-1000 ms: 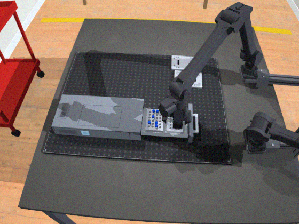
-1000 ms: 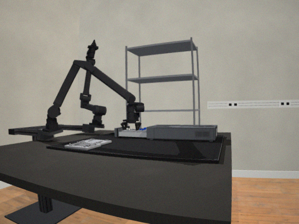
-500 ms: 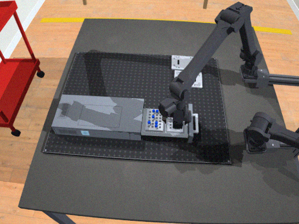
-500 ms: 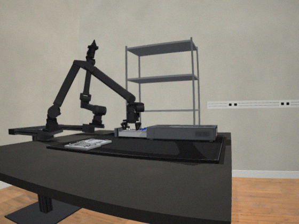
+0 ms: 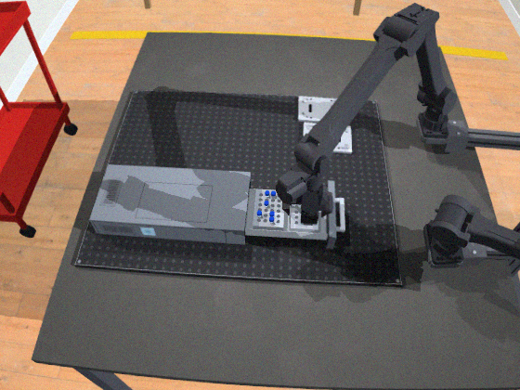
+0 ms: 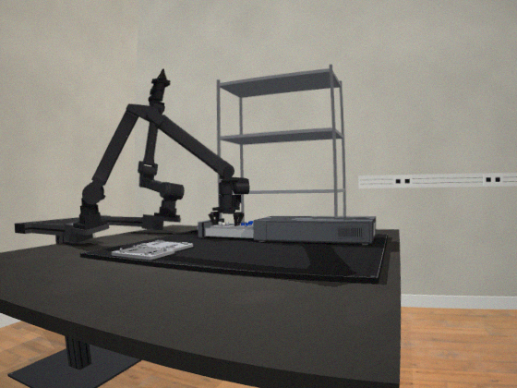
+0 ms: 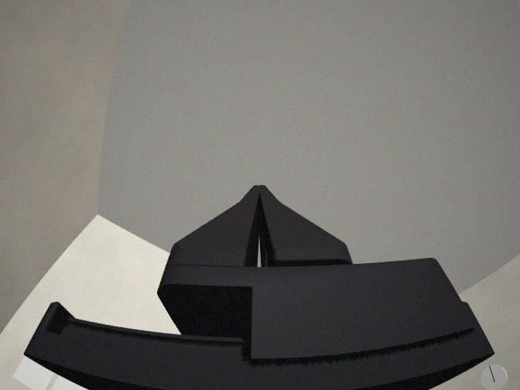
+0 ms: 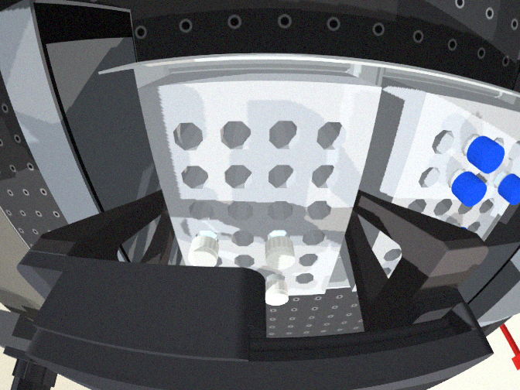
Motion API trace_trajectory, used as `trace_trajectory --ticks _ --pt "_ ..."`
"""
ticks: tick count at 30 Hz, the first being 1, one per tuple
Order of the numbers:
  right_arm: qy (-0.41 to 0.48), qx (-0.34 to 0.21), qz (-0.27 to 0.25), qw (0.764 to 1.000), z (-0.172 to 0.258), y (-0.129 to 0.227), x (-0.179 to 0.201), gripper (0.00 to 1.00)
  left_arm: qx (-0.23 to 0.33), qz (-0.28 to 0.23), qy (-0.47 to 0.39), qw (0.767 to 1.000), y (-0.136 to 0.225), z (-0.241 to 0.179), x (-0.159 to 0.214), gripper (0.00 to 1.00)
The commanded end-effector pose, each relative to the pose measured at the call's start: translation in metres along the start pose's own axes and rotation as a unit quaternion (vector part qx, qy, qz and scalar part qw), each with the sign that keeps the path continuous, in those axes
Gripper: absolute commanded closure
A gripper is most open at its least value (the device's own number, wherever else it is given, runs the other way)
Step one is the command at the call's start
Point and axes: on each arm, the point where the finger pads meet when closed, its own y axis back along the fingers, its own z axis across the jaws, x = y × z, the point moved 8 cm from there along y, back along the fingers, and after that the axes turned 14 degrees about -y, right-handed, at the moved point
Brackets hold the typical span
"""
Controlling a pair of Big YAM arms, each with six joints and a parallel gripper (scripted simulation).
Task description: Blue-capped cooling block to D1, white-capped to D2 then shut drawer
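The cooling block with white-capped tubes (image 5: 304, 224) (image 8: 271, 161) sits in the open drawer (image 5: 288, 233) (image 6: 231, 231), toward the table edge where both arms are mounted. The right end effector (image 5: 310, 215) (image 6: 226, 223) (image 8: 259, 194) points down over it, opened wide and holding nothing, one finger toward each side; contact cannot be told. Three white caps show in the wrist view.

Beside it in the drawer, nearer the cooler COLD (image 5: 172, 200) (image 6: 318, 230), is the block with blue-capped tubes (image 5: 269, 207) (image 8: 411, 168).

COLD lies lengthwise toward the table edge opposite the arms. D1 (image 5: 344, 143) and D2 (image 5: 317, 109) lie off its long side, partly screened by the right arm (image 5: 357, 93) (image 6: 194, 143); D2 is nearer the yellow-striped side of the table (image 5: 232, 334) (image 6: 185, 296).

At the arms' edge, the left end effector (image 6: 162, 73) (image 7: 258, 194) points upward, closed on nothing.

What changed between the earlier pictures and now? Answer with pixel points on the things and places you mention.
Nothing visibly changed: no clear movement, and nothing taken hold of or let go. The right gripper (image 5: 310, 214) (image 6: 226, 222) (image 8: 259, 194) stayed over the drawer (image 5: 288, 234) (image 6: 228, 231) (image 8: 117, 125), which is still pulled out; the blue-capped block (image 5: 280, 204) (image 8: 413, 125) also stayed put.
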Motion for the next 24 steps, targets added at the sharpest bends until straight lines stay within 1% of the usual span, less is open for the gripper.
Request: trace_trajectory --ticks 1,24 --pt "0.002 0.004 -0.005 1.0 -0.0089 0.0003 -0.0043 0.0 0.005 0.016 -0.004 1.0 -0.0081 -0.0071 0.0187 1.0" --pt "0.002 0.006 -0.008 1.0 -0.0114 0.0032 -0.007 0.0 0.005 0.016 -0.004 1.0 -0.0081 -0.0071 0.0187 1.0"
